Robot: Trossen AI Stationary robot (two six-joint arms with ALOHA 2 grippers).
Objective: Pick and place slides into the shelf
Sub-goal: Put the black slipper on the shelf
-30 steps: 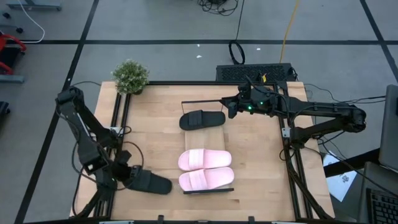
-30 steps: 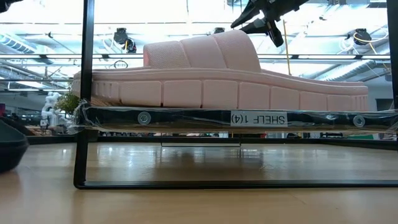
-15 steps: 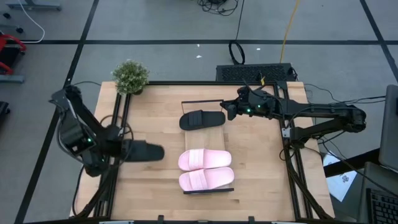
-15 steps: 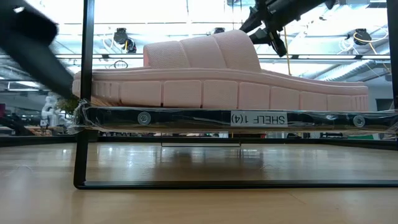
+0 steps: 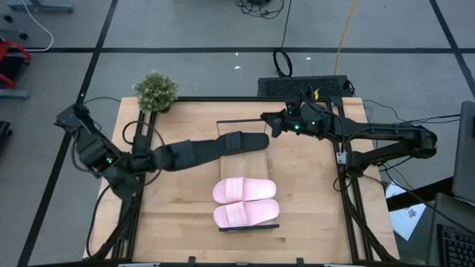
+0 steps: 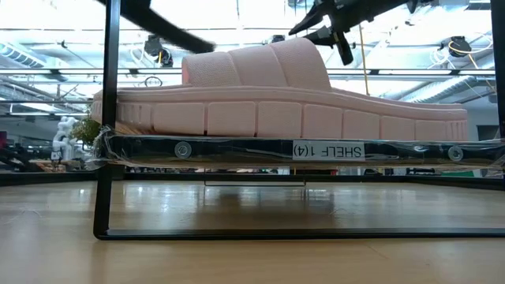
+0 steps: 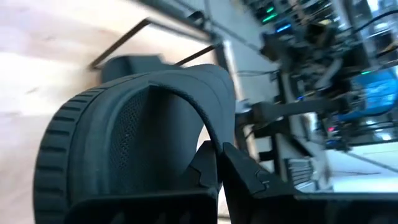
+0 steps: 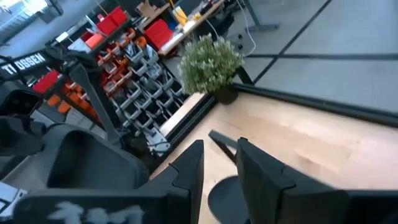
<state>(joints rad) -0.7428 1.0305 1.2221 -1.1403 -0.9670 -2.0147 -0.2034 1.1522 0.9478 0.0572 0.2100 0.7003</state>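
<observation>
My left gripper [image 5: 154, 159] is shut on a black slide [image 5: 189, 152], carried in the air with its free end toward the shelf [image 5: 249, 165]. The low view shows that slide [image 6: 170, 33] high up. A second black slide [image 5: 249, 139] lies flat at the shelf's far end. Two pale pink slides [image 5: 245, 190] [image 5: 246, 213] lie side by side on the shelf's near half. My right gripper [image 5: 269, 123] hovers open above the shelf's far right corner, touching nothing. My left gripper holds the black slide by its wide strap [image 7: 208, 118], one finger [image 7: 205, 171] under the arch and the other [image 7: 249, 180] outside it. The fingers come from the table's left. The slide is lifted clear and sticks out beyond the fingers toward the shelf.
A small potted plant [image 5: 156, 90] stands at the table's far left corner. Dark frame rails run along the table's left [image 5: 141, 141] and right [image 5: 343, 185] sides. Bare wood shows on the shelf between the black slide and the pink pair.
My left gripper has lifted the black slide off the table's near left corner and swung it up and toward the far right, toward the shelf. The slide now hangs in the air with its free end close to the black slide on the shelf. The right arm barely moved.
</observation>
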